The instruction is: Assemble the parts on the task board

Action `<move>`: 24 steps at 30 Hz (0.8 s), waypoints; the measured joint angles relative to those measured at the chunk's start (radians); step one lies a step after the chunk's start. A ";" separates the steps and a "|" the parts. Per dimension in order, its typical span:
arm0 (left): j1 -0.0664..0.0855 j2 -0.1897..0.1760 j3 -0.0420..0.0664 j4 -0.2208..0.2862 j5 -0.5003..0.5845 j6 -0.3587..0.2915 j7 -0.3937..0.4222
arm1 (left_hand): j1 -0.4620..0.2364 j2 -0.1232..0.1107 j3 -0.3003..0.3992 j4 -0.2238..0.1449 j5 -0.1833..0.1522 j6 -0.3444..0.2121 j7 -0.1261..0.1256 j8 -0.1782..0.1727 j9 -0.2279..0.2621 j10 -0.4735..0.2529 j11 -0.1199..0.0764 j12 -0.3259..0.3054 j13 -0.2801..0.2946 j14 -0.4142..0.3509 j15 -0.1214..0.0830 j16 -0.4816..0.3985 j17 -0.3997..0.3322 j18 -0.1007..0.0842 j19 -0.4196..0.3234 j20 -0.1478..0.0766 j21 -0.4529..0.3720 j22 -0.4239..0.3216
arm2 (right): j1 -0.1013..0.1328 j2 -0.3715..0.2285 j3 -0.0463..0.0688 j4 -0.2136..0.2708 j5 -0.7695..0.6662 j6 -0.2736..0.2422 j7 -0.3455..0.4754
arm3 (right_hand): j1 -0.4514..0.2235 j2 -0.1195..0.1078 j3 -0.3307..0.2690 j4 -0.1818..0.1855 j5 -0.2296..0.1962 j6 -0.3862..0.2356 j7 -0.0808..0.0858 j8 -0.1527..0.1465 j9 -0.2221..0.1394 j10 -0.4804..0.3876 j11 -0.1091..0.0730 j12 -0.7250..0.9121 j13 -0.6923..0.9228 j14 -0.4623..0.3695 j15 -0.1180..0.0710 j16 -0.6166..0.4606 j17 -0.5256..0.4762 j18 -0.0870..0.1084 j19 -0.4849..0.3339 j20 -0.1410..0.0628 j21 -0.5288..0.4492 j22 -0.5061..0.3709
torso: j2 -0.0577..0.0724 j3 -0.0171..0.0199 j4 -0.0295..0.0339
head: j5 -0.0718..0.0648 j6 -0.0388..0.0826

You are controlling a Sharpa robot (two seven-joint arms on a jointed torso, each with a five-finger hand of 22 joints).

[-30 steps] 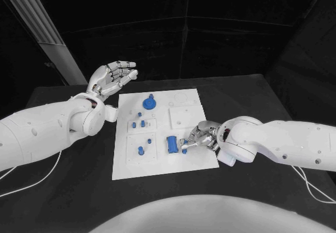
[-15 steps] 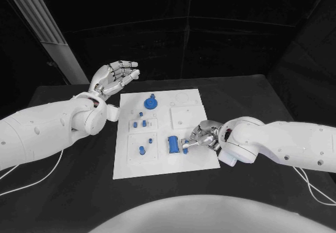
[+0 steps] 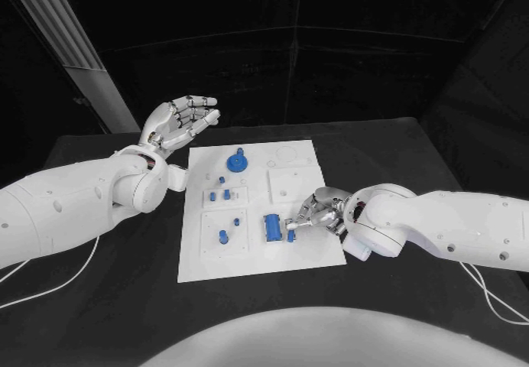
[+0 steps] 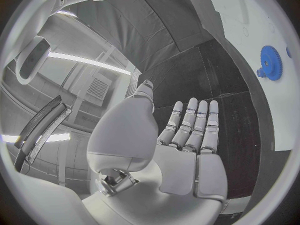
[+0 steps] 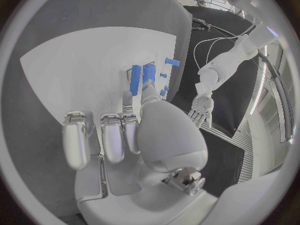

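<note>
Table (image 3: 441, 153): black, carrying the board at its middle. Board (image 3: 297, 252): white plate, long axis running away from the robot, with raised square panels and blue parts spread over it. Left arm (image 3: 77, 206): raised off to the board's far left corner. Right arm (image 3: 441, 222): lying low across the board's right edge. Left hand (image 3: 176, 121): palm up, fingers straight and side by side, holding nothing, well apart from every part. Right hand (image 3: 317, 212): fingers bent down at the block, tips at or just beside its right side; whether they pinch anything cannot be told, since the thumb hides the contact in the wrist view. Gear (image 3: 236, 162): blue, seated near the board's far end. Block (image 3: 271, 227): blue, oblong, near the board's middle, with a slimmer blue piece just to its right under the fingertips. Small pegs (image 3: 224, 235): blue, in the left-hand panels. Step in hand, by judgement: fitting or picking up the piece beside the block. The next move likely calls for a sure pinch and careful alignment.
</note>
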 measured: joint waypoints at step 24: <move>0.000 -0.002 0.000 0.000 0.000 0.000 0.000 | 0.000 0.000 0.000 0.000 0.000 0.000 0.000 0.000 0.000 0.000 0.000 0.000 0.000 0.000 0.000 0.000 0.000 0.000 0.000 0.000 0.000 -0.001 | 0.000 0.004 0.000 0.000 0.000 -0.030 0.011 | 0.023 0.006 -0.004 -0.011 0.048 0.000 0.000 0.032 0.016 0.000 0.000 0.004 0.001 0.000 0.000 0.000 0.000 0.000 0.000 0.000 0.000 0.000 | 0.000 0.0000 -0.0005 | -0.001 0.000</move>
